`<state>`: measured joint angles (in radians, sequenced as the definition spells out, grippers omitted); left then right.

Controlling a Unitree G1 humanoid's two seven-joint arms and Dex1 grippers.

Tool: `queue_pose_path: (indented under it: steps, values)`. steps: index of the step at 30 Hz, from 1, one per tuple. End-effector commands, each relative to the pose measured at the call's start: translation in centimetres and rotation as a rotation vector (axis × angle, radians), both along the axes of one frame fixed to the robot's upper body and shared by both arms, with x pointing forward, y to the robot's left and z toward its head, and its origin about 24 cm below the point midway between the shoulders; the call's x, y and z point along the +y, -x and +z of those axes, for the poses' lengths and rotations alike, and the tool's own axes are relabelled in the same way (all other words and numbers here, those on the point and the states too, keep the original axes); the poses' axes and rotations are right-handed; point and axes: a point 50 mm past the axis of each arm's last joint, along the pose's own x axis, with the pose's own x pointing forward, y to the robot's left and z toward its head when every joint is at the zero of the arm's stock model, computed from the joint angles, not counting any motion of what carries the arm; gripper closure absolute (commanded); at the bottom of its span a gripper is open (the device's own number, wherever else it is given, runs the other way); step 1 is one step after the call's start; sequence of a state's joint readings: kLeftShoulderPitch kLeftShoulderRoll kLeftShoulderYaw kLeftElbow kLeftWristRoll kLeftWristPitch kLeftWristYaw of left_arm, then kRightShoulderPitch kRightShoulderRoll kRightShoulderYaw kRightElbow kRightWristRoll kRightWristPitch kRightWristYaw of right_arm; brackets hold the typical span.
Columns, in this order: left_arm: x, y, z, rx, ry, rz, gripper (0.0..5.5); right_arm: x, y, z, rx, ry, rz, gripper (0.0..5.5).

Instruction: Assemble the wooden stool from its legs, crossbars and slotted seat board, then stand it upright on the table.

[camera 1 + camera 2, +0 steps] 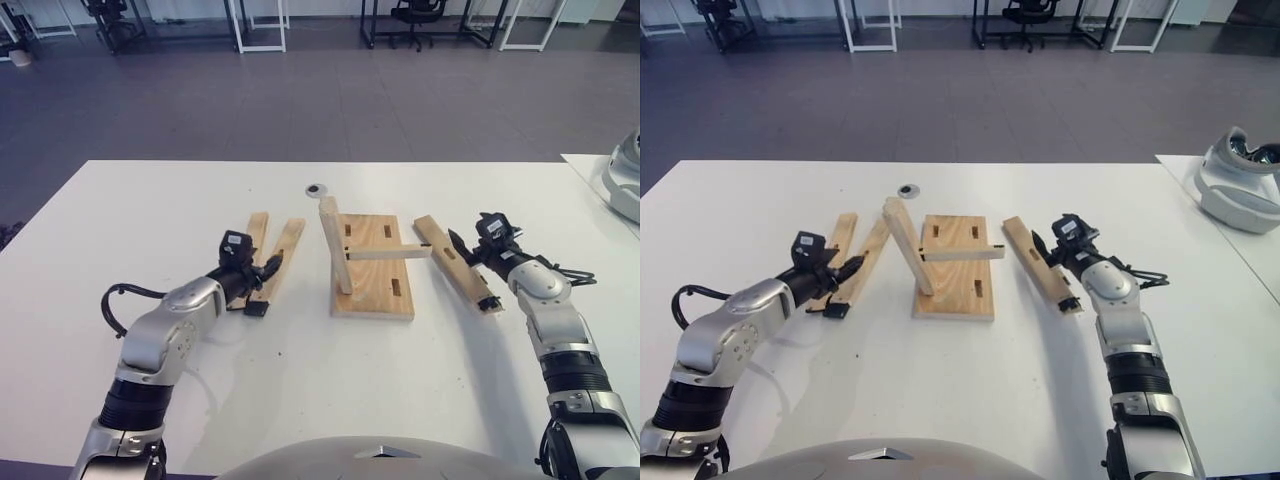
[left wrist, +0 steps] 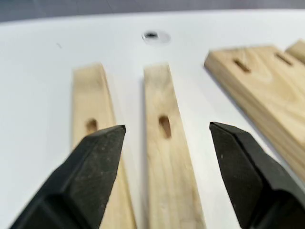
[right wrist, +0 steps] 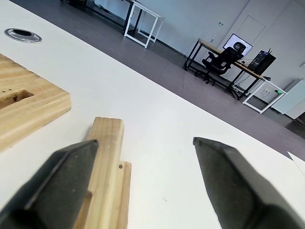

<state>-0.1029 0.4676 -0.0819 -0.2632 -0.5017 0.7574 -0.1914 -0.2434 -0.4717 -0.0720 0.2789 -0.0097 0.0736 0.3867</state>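
Seat board: the slotted seat board (image 1: 385, 280) lies flat near the middle of the white tabletop (image 1: 150, 220). Several of its slots look empty.
Fitted leg: one leg (image 1: 335, 245) stands in the seat board's left edge and tilts away from it, so it seems not fully seated.
Crossbar: a crossbar (image 1: 392, 254) runs from that leg across the seat board, and its free end reaches toward the board's right edge.
Loose legs: two slotted legs lie flat side by side to the left of the seat board, the nearer leg (image 1: 285, 250) and the farther leg (image 1: 258, 235).
Right piece: another wooden piece (image 1: 440, 245) lies flat just right of the seat board. It looks like two strips stacked together.
Left tool: the left tool (image 2: 167, 128) is open, its fingers straddling the nearer leg without gripping it.
Right tool: the right tool (image 3: 145, 141) is open and empty, poised beside the right piece's end.
Progress: early, by my judgement. One leg and one crossbar are placed. The other legs remain to be fitted, and then the stool must be stood upright.
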Motion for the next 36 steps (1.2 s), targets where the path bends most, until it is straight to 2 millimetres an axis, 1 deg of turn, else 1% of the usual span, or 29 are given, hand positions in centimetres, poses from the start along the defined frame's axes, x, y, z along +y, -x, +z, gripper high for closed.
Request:
queue_pose_path:
  steps: [1,4,6,11,14,15,16,17,21,23,25,26,27,28,29,30,32,33,34,36]
  values:
    - [-0.5,-0.1,-1.0,0.045,-0.02,-0.037,2.26,0.7,-0.4,0.0,-0.008,0.004,0.009,1.81]
    - [0.3,-0.2,-2.0,0.076,-0.082,-0.017,2.26,0.9,-0.3,-0.2,-0.006,-0.002,0.008,1.81]
    - [0.6,-0.3,-2.1,0.075,-0.106,-0.009,2.26,1.0,-0.2,-0.4,-0.004,-0.006,0.007,1.81]
    - [0.3,0.0,-2.8,0.111,-0.1,-0.047,2.26,1.3,-0.1,-0.6,-0.001,-0.015,0.002,1.81]
    - [0.2,0.2,-3.0,0.122,-0.12,-0.089,2.6,1.3,-0.1,-0.7,-0.001,-0.019,-0.004,1.81]
    - [0.3,0.2,-2.9,0.117,-0.13,-0.088,2.83,1.3,-0.1,-0.7,-0.001,-0.019,-0.006,1.81]
    - [0.4,0.1,-2.8,0.113,-0.135,-0.087,2.91,1.3,-0.1,-0.7,-0.002,-0.02,-0.007,1.81]
    - [0.5,0.0,-2.8,0.112,-0.154,-0.09,3.14,1.3,-0.1,-0.7,-0.003,-0.021,-0.008,1.81]
    - [1.1,0.1,-3.6,0.119,-0.242,-0.132,3.42,1.4,-0.1,-0.5,-0.01,-0.027,-0.009,1.81]
    - [0.3,-0.1,-2.8,0.073,-0.167,-0.139,3.42,1.5,-0.4,0.0,-0.02,-0.062,-0.005,1.81]
    - [-0.9,-1.3,0.1,-0.046,-0.006,-0.132,3.42,1.5,-1.3,1.5,-0.042,-0.167,0.009,1.81]
    - [-1.3,-2.1,2.0,-0.13,0.063,-0.144,3.42,1.4,-2.0,2.8,-0.061,-0.253,0.023,1.81]
    - [-1.5,-2.9,4.6,-0.236,0.126,-0.165,3.42,1.5,-2.8,4.7,-0.094,-0.347,0.058,1.81]
    - [-1.4,-3.7,7.4,-0.351,0.158,-0.196,3.42,1.9,-3.8,7.5,-0.138,-0.469,0.125,1.81]
    - [-1.3,-4.4,9.7,-0.454,0.161,-0.228,3.42,2.7,-4.5,10.4,-0.178,-0.589,0.213,1.81]
    - [-1.2,-5.0,11.4,-0.532,0.151,-0.257,3.42,4.1,-4.8,13.2,-0.208,-0.711,0.322,1.81]
    - [-1.6,-5.9,13.1,-0.618,0.103,-0.317,3.42,6.7,-4.7,16.8,-0.224,-0.873,0.5,1.81]
    - [-2.1,-6.2,13.7,-0.653,0.073,-0.358,3.42,8.1,-4.5,18.2,-0.221,-0.942,0.577,1.81]
    - [-2.7,-6.4,14.3,-0.686,0.049,-0.405,3.42,9.2,-4.4,19.4,-0.214,-1.02,0.639,1.81]
    - [-3.9,-6.7,15.1,-0.744,0.02,-0.482,3.42,10.8,-4.2,21.1,-0.192,-1.15,0.72,1.81]
